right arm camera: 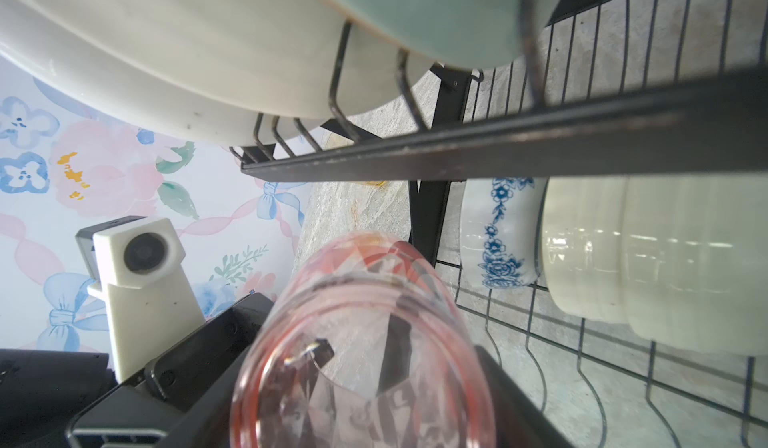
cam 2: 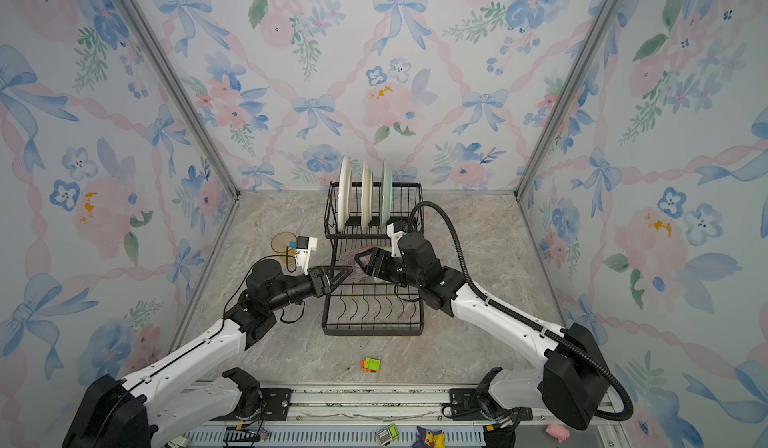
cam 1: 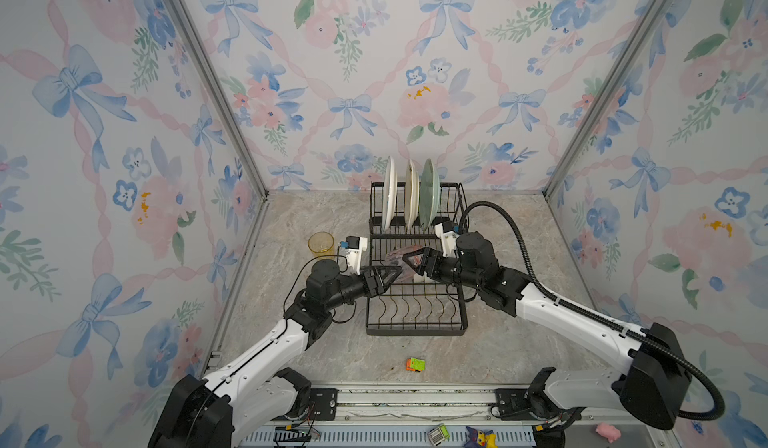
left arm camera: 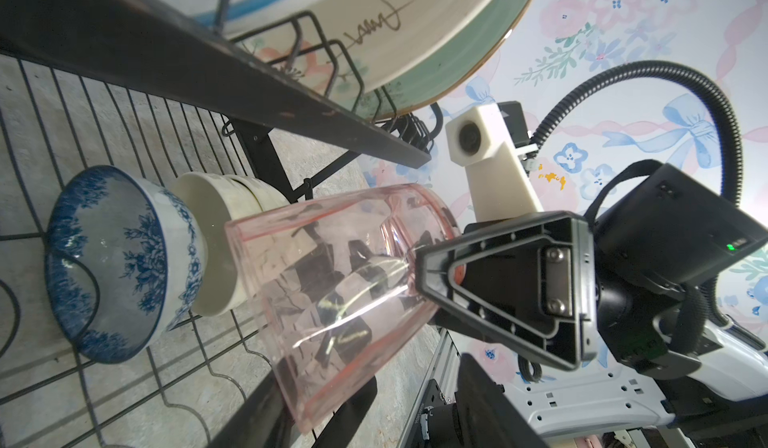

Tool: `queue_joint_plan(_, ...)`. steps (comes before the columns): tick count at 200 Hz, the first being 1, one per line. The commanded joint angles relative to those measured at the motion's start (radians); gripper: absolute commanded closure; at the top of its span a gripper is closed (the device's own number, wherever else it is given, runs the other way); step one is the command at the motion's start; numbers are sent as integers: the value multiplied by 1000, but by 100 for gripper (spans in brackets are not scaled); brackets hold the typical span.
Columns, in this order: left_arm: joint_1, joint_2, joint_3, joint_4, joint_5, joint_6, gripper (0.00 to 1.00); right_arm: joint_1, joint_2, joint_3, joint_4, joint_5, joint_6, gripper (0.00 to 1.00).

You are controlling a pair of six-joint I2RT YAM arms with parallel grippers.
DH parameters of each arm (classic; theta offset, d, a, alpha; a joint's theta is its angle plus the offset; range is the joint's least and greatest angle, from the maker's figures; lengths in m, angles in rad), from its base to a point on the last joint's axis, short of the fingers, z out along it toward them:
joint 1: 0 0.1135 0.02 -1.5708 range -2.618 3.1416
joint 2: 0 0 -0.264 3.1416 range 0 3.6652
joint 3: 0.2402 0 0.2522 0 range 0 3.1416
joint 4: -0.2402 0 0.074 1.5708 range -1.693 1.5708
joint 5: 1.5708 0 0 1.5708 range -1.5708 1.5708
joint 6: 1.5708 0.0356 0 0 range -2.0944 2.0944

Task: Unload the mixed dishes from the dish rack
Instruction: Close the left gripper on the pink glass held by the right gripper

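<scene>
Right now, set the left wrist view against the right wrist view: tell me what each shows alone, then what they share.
Only the left wrist view shows the right gripper from outside, clamped on one end of the clear pink glass tumbler, plus the white right wrist camera and black ribbed cable hose. Only the right wrist view shows the white left wrist camera. Both show the tumbler, the blue-patterned bowl and white bowl on the black wire dish rack, and cream and pale green plates upright in its upper basket.
</scene>
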Motion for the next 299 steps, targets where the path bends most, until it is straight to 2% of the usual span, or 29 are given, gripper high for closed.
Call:
queue_joint_plan(1, -6, 5, 3, 70, 28, -5, 40, 2, -12, -12, 46, -29, 10, 28)
queue_joint_plan(24, -7, -5, -2, 111, 40, -2, 44, 1, -4, -10, 61, -44, 19, 28)
queue_joint_plan(111, -7, -33, -53, 262, 36, -11, 46, -4, 4, -37, 99, -89, 72, 28)
queue_joint_plan(224, -7, 17, -64, 389, 55, -36, 53, 27, 18, -35, 128, -110, 113, 28)
queue_joint_plan(242, -7, 12, -65, 391, 54, -36, 56, 30, 16, -35, 128, -107, 114, 28)
queue_joint_plan(261, -6, 9, -65, 393, 57, -37, 66, 32, 18, -35, 129, -105, 117, 28)
queue_joint_plan(279, -7, 1, -76, 392, 52, -31, 66, 34, 15, -38, 134, -104, 117, 28)
queue_joint_plan(299, -4, -8, -92, 391, 37, -35, 71, 38, 13, -43, 128, -102, 117, 28)
